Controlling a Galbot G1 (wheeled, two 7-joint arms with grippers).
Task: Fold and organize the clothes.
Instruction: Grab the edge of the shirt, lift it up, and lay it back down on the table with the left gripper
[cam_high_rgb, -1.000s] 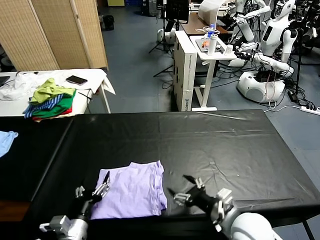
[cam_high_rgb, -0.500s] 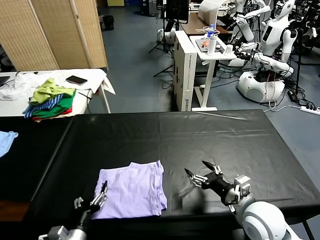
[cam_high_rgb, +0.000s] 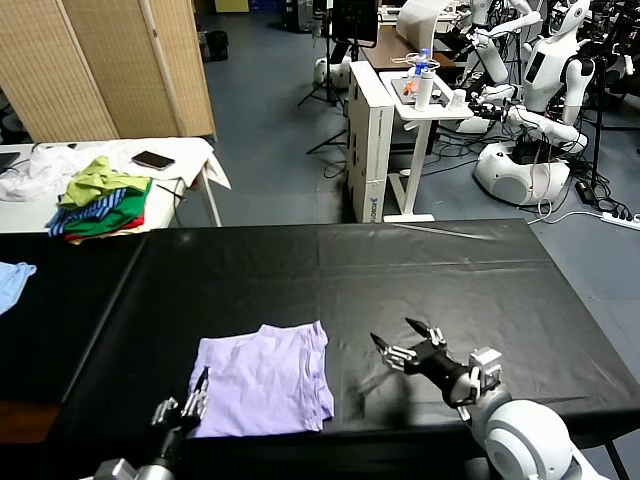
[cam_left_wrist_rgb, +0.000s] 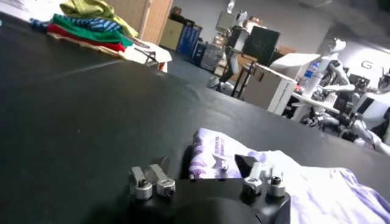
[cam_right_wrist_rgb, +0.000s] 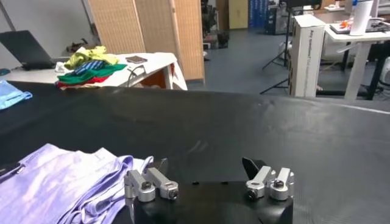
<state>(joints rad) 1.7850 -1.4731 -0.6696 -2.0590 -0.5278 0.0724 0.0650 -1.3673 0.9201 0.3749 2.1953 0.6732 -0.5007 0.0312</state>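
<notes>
The clothes are one pale lavender T-shirt (cam_high_rgb: 262, 380), lying folded flat near the front edge of the black table (cam_high_rgb: 430, 270). My left gripper (cam_high_rgb: 185, 398) is low at the shirt's near-left corner. In the left wrist view the gripper (cam_left_wrist_rgb: 204, 163) has its fingers apart, with the shirt's (cam_left_wrist_rgb: 317, 189) purple-printed edge bunched between them. My right gripper (cam_high_rgb: 392, 333) hovers open over bare table, to the right of the shirt. In the right wrist view the gripper (cam_right_wrist_rgb: 204, 163) holds nothing and the shirt (cam_right_wrist_rgb: 61, 182) lies off to one side.
A pile of green, yellow, striped and red garments (cam_high_rgb: 100, 195) and a phone (cam_high_rgb: 152, 159) rest on a white side table at the back left. A light blue garment (cam_high_rgb: 12, 280) lies at the table's left edge. White robots and desks stand far back right.
My left gripper has drawn back and down to the shirt's near-left corner. My right gripper swung up and to the right, away from the shirt's edge, then held still.
</notes>
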